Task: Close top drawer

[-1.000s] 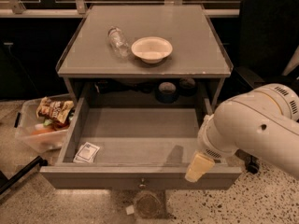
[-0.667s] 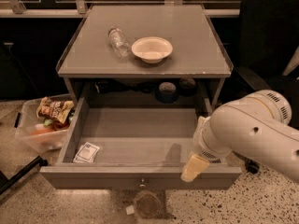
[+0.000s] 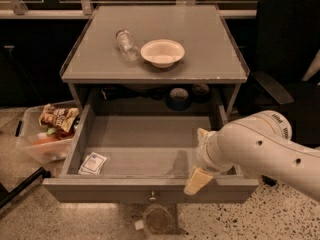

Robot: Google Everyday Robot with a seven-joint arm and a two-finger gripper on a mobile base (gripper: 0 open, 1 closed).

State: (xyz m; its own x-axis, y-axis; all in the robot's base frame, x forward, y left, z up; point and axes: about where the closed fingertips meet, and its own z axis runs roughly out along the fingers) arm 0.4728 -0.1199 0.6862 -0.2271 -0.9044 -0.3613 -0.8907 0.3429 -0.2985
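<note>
The top drawer (image 3: 125, 191) is a wide, shallow grey drawer, pulled far out of the cabinet toward me. Its flat front panel has a small round metal knob (image 3: 153, 197) at centre. Inside lies a small white packet (image 3: 93, 163) at the front left. My gripper (image 3: 197, 179) hangs from the white arm (image 3: 260, 146) coming in from the right. Its pale fingertip sits over the drawer's front rim, right of the knob.
On the cabinet top (image 3: 200, 44) stand a white bowl (image 3: 162, 52) and a clear plastic bottle (image 3: 126, 44) lying down. A clear bin with snack bags (image 3: 47, 131) sits on the floor at left. A black chair (image 3: 287, 54) stands at right. A round object (image 3: 158, 219) lies on the floor below the drawer.
My arm and gripper have shifted left along the drawer's front rim, closer to the knob. The drawer has not moved.
</note>
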